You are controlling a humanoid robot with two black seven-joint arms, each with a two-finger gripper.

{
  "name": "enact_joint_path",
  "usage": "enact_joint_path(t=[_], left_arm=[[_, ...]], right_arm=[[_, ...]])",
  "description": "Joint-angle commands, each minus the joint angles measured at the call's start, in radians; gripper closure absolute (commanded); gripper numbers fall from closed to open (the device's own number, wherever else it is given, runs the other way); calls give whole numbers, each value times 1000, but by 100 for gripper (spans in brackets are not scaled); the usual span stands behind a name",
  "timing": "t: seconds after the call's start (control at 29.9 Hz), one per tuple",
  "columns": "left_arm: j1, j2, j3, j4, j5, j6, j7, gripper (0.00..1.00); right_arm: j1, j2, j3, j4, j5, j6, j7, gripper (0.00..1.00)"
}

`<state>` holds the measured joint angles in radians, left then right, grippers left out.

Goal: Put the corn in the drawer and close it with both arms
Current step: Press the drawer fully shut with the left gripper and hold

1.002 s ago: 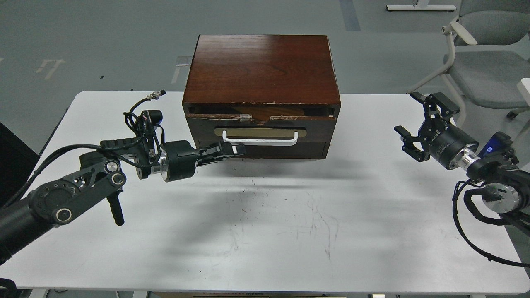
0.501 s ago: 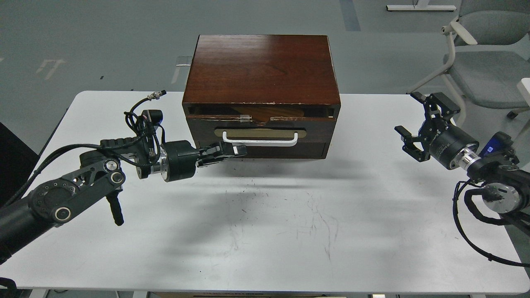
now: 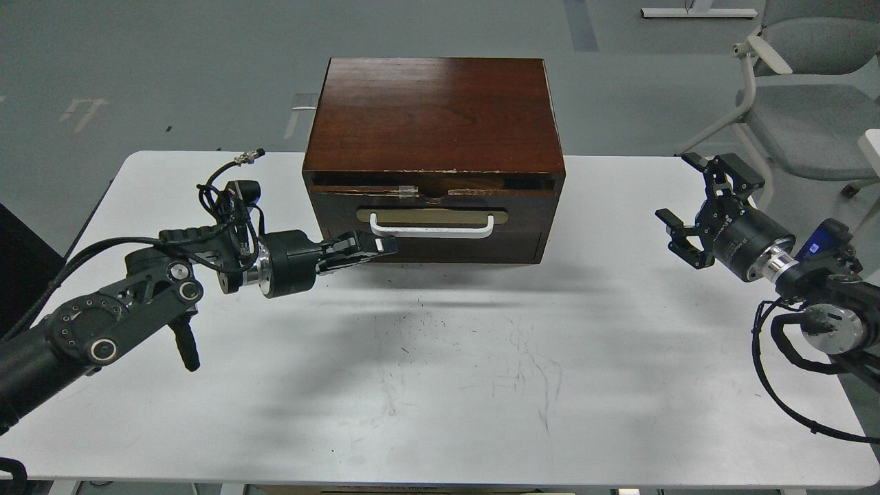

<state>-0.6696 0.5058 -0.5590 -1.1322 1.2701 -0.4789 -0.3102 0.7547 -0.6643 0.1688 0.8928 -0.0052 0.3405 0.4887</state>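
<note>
Bench point(image 3: 440, 385): white, scuffed, bearing a brown cabinet point(image 3: 433, 117).
Room: grey floor, grey chair point(image 3: 804, 89).
Left gripper point(image 3: 382, 246): fingers together at the drawer point(image 3: 433, 223).
Right gripper point(image 3: 691, 206): fingers apart.

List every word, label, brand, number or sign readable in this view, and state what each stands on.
No text reads clearly here.
The right gripper's cylindrical black wrist carries faint pale lettering, too small and blurred to read.
The left gripper's black wrist shows no legible marking.
The dark brown wooden cabinet, its drawer with the white bar handle, and the scuffed white table bear no writing.
</note>
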Motion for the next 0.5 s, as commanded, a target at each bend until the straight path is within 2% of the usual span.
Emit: enact_joint_path(t=[0.0, 0.47], left_arm=[[-4, -1, -5, 5, -1, 0, -1, 100], [-18, -1, -6, 32, -1, 3, -4, 100]], right_arm=[[0, 0, 0, 0, 1, 0, 0, 0], [-1, 0, 0, 0, 1, -1, 0, 0]])
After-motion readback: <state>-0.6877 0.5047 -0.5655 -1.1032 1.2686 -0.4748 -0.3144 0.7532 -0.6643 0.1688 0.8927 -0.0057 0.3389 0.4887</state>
